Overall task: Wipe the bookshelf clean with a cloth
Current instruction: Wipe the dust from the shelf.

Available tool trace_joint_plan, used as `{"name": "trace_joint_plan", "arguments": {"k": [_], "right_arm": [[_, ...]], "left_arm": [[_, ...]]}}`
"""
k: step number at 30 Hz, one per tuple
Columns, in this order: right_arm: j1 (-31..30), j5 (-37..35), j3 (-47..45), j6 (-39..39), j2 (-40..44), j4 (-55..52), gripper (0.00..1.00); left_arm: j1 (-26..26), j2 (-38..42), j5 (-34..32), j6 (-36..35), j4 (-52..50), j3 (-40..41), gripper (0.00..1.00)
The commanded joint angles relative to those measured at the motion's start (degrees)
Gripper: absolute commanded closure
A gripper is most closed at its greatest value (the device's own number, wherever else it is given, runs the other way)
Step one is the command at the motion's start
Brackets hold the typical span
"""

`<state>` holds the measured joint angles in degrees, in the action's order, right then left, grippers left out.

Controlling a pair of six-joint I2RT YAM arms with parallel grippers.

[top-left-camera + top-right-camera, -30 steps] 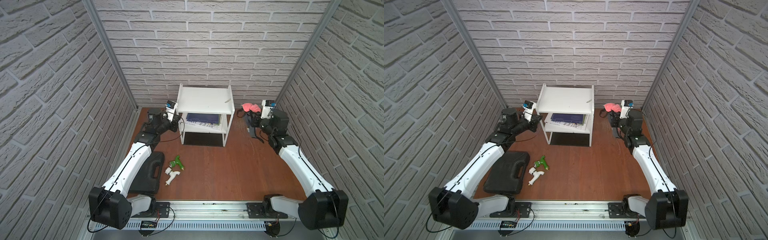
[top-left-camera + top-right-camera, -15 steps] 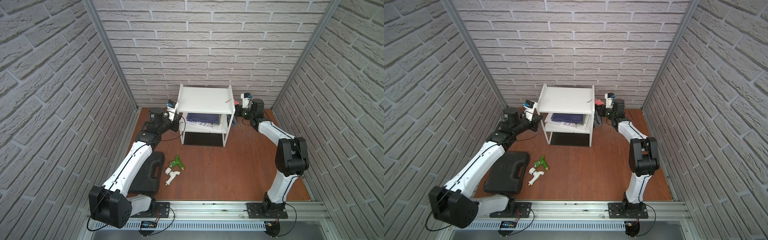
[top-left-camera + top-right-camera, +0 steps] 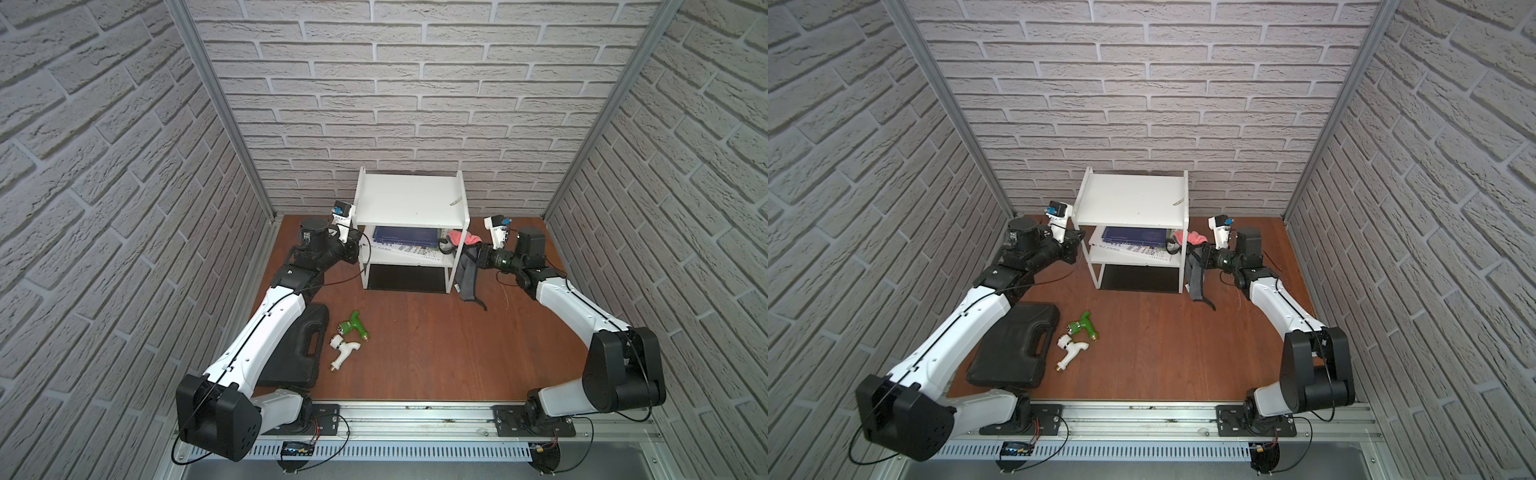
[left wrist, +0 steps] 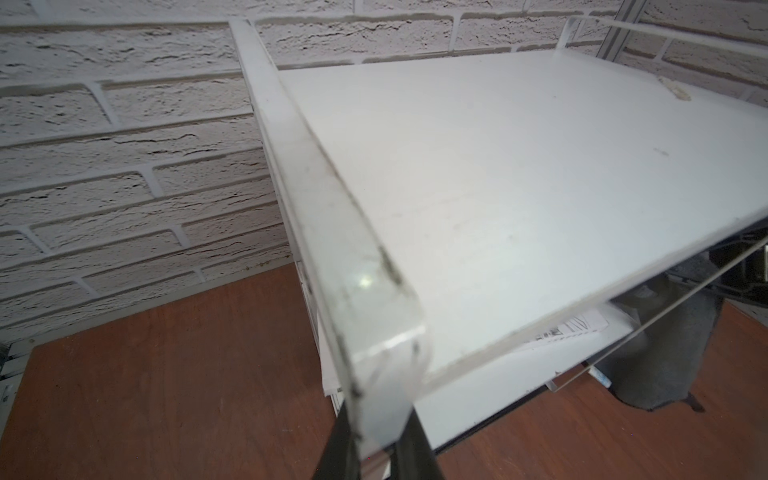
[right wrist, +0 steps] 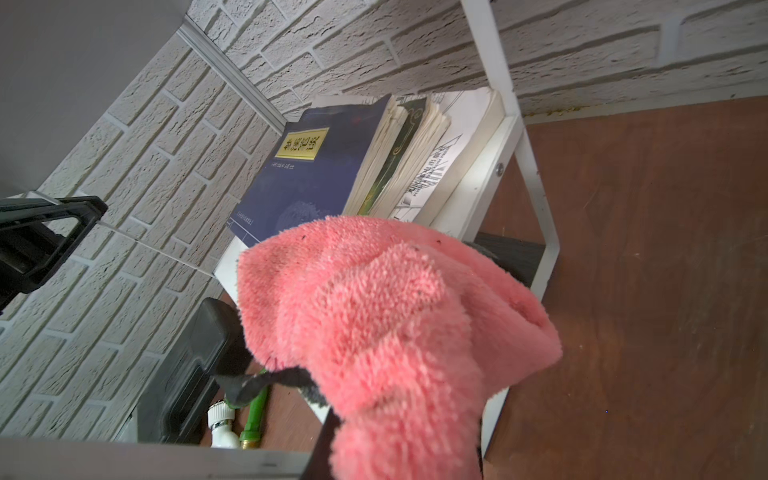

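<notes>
White bookshelf (image 3: pixel 409 199) stands upright; pink-grey cloth (image 3: pixel 466 272) hangs, seemingly touching its right side.

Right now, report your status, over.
Left gripper shut on bookshelf frame. Right gripper shut on cloth, beside middle shelf. Books lie on that shelf.

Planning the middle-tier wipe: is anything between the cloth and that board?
Yes. A stack of books lies flat on the middle board of the bookshelf, covering most of it. It sits just beyond the cloth, which the right gripper holds at the shelf's right side.
</notes>
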<state>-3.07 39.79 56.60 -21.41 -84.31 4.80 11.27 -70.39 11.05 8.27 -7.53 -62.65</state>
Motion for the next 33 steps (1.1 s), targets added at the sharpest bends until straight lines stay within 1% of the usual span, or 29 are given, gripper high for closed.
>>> {"name": "trace_joint_plan", "arguments": {"k": [1,3,5,6,7,8,10,14,17,18,19,20,22,23,24,25,27,28,30,33], "right_arm": [[-1.1,0.89,5.65,-1.22,-6.03,0.26,0.97],[-1.23,-2.19,10.22,-2.43,-9.68,0.7,0.97],[-1.14,-8.49,15.41,-2.32,-12.08,-1.37,0.97],[-1.23,-14.34,18.36,-1.84,-13.13,-4.25,0.97],[-1.13,-16.65,19.89,-1.68,-13.5,-5.82,0.97],[-1.2,-16.23,20.96,-0.92,-13.5,-7.92,0.98],[-1.28,-9.81,19.03,1.25,-11.81,-9.42,0.97],[-1.26,0.01,6.52,4.09,-4.9,-7.3,0.97],[-1.19,3.52,0.58,5.74,0.79,-11.31,0.97],[-1.15,3.1,-0.66,6.67,3.38,-13.17,0.97],[-1.07,-0.03,-1.48,7.35,5.97,-15.33,0.97],[-0.94,-6.01,-2.05,7.58,9.27,-16.95,0.97],[-1.01,-22.71,-3.82,5.86,16.52,-17.64,0.97],[-1.05,-25.15,-4.99,6.81,19.74,-16.27,0.98],[-1.38,-24.18,-5.97,7.71,22.41,-13.64,0.97],[-1.63,-20.87,-6.49,7.63,24.64,-10.88,0.97],[-2.55,-10.92,-6.8,5.56,26.34,-3.77,0.97],[-3.37,-8.09,-6.3,4.64,26.23,-0.3,0.97],[-5.4,-6.58,-3.32,5.59,24.86,1.85,0.97],[-7.42,-8.62,0.25,9.5,21.22,-1.22,0.97]], "left_arm": [[-0.78,0.56,-4.8,4.6,-3.69,1.73,1.0],[-0.78,0.24,-4.41,4.72,-3.48,1.71,1.0],[-0.81,-0.01,-4.42,4.73,-3.33,1.75,1.0],[-0.81,-0.28,-4.52,4.73,-3.44,1.59,1.0],[-0.83,-0.4,-4.46,4.75,-3.69,1.45,1.0],[-0.81,-0.37,-4.24,4.84,-3.86,1.36,1.0],[-0.57,-0.28,-4.49,5.6,-4.06,1.31,1.0],[0.89,0.81,-6.65,6.06,-3.49,1.98,1.0],[1.12,0.85,-6.92,7.07,-3.45,1.77,1.0],[1.26,0.83,-6.97,7.15,-3.46,1.63,1.0],[1.41,0.79,-7.17,7.23,-3.49,1.5,1.0],[1.58,0.84,-7.7,7.34,-3.58,1.41,1.0],[1.91,0.58,-8.66,7.39,-3.9,1.11,1.0],[2.06,0.39,-9.12,7.11,-4.37,0.82,1.0],[2.25,0.23,-9.5,6.7,-4.85,0.52,1.0],[2.39,0.03,-9.88,6.24,-5.42,0.17,1.0],[2.5,-0.15,-10.48,5.47,-5.96,-0.04,1.0],[2.52,-0.16,-10.58,5.1,-6.01,-0.09,1.0],[2.22,-0.26,-10.28,4.75,-6.13,-0.17,1.0],[2.08,-0.27,-9.64,4.5,-6.36,-0.48,1.0]]}}
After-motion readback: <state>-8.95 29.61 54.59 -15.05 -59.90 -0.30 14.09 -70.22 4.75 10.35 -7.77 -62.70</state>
